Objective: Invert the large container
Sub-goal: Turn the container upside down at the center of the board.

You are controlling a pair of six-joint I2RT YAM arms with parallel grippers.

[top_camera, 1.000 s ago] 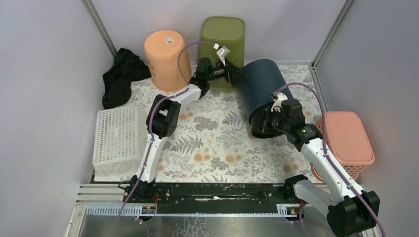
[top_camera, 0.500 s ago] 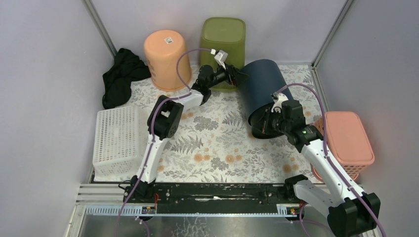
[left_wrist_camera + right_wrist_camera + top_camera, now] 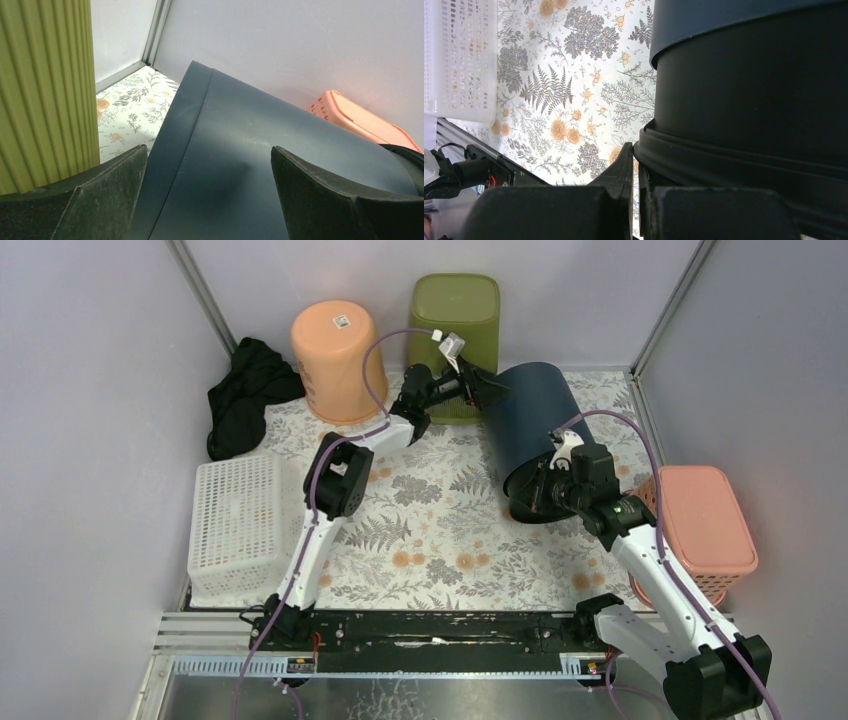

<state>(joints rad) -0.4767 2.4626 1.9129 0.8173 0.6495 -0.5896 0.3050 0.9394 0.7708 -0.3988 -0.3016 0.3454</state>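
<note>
The navy bin [image 3: 535, 425] is lying tipped over at the back right of the floral desk [image 3: 430, 530]. Its long axis is running from the mouth on the near side up to the base by the olive bin [image 3: 452, 310]. The right fingers [image 3: 620, 172] are pinching the rim lip at the low end. The left fingers [image 3: 100, 200] are gaping wide, facing the outside wall near the base, and I can't tell if they're touching it. It's looking like smooth, dark, tapered plastic.

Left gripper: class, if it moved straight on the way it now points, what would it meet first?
The left gripper, open, faces the side of the tilted navy bin, so it would most likely meet that first; the gap between them is hard to judge.
</note>
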